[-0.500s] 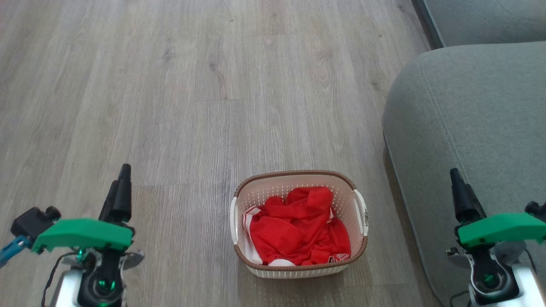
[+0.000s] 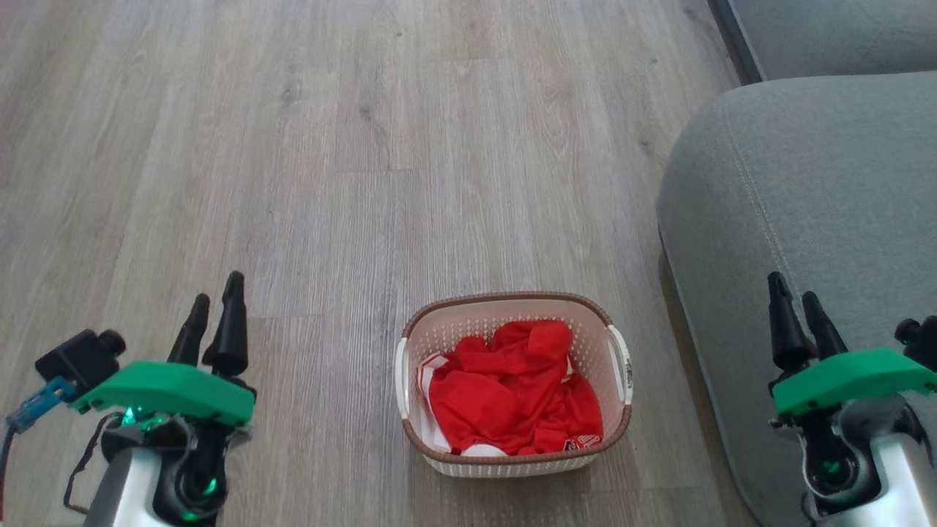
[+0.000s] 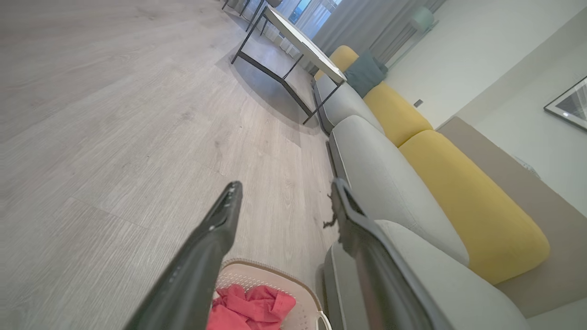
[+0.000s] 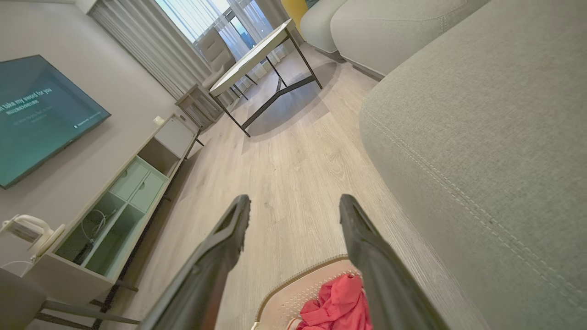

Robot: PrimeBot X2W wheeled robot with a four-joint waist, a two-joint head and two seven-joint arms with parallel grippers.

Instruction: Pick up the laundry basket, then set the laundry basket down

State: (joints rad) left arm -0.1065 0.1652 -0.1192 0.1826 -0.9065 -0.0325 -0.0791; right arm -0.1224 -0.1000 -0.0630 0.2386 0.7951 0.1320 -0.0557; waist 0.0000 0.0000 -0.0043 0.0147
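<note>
The laundry basket stands on the wooden floor in the lower middle of the head view: cream perforated walls, a brown rim, white side handles and red clothing inside. My left gripper is open, well to the basket's left, with nothing between its fingers. Open too, my right gripper hangs to the basket's right, in front of the sofa. In the left wrist view the basket peeks between my left gripper's fingers at the bottom edge. The right wrist view shows the basket low between my right gripper's fingers.
A grey sofa fills the right side, close beside the basket. Farther off stand a black-legged table, yellow sofa cushions, a low TV cabinet and a wall screen. Wooden floor stretches ahead and to the left.
Both grippers have turned, so that the two fingers of each now show apart in the head view. The left has shifted slightly right and up. The basket has not moved.
</note>
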